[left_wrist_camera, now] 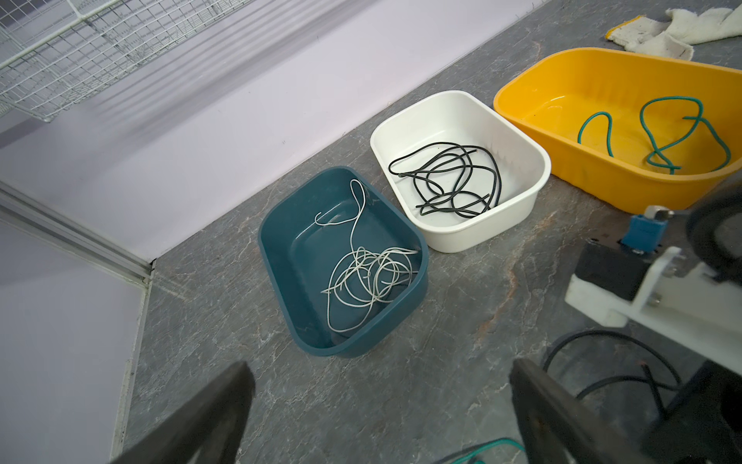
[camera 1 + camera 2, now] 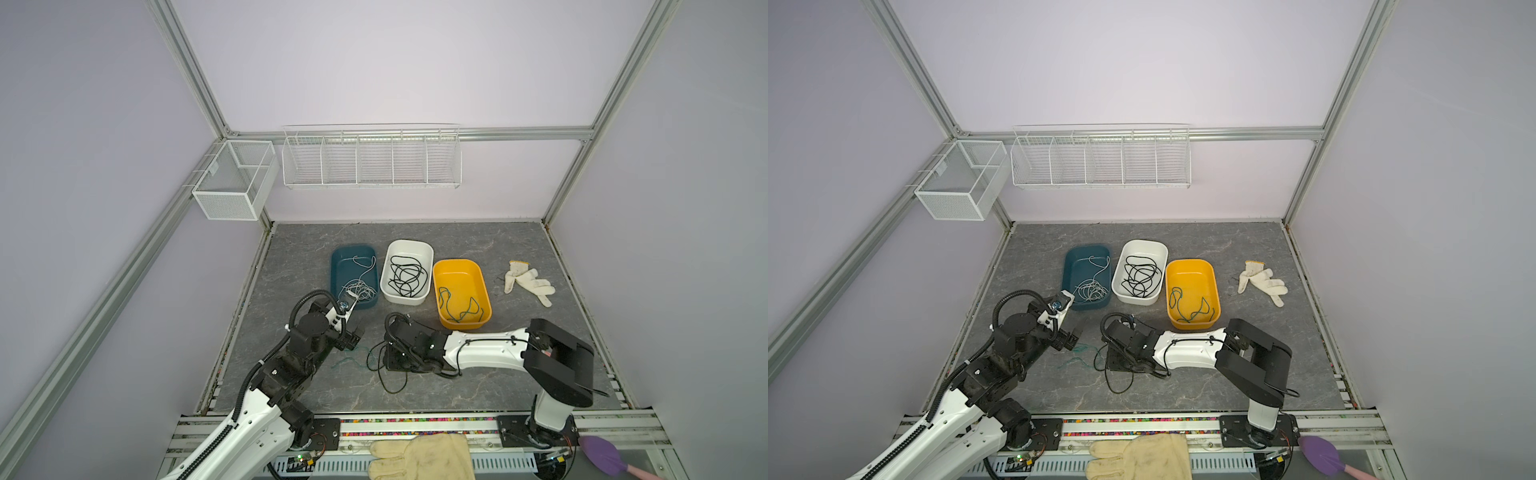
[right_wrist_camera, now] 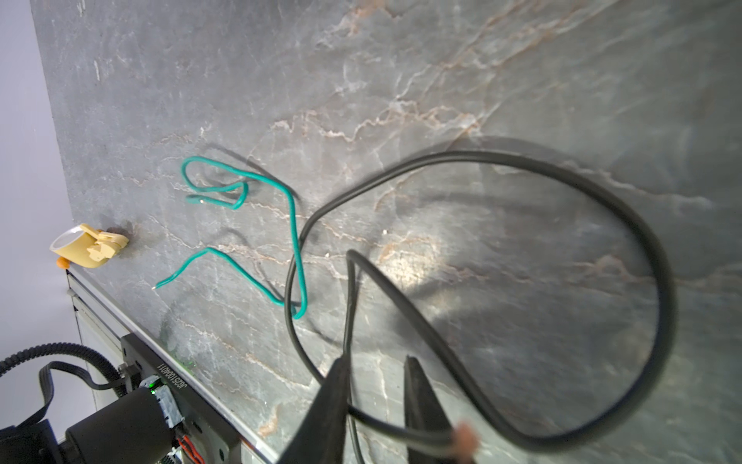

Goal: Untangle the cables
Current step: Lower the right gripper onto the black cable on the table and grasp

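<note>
The grey marbled table [image 2: 415,241] has open ground at its near middle and right. In a far row on it stand a teal tub [image 2: 338,266] with coiled white cables [image 2: 360,286], a white tub [image 2: 409,245] with black cables [image 2: 407,276] and a yellow tub [image 2: 457,266] with a teal-green cable [image 2: 459,309]. Nearer, a loose black cable [image 3: 562,168] loops toward the near edge, crossing a teal-green cord [image 3: 295,225] lying left to right. The left gripper [image 1: 379,367] is spread wide, released; the right gripper [image 3: 375,359] is narrowed with the loose black cable in its gap, though a pinch cannot be told, and the white code on the black base plate [image 3: 172,375] is unreadable.
</note>
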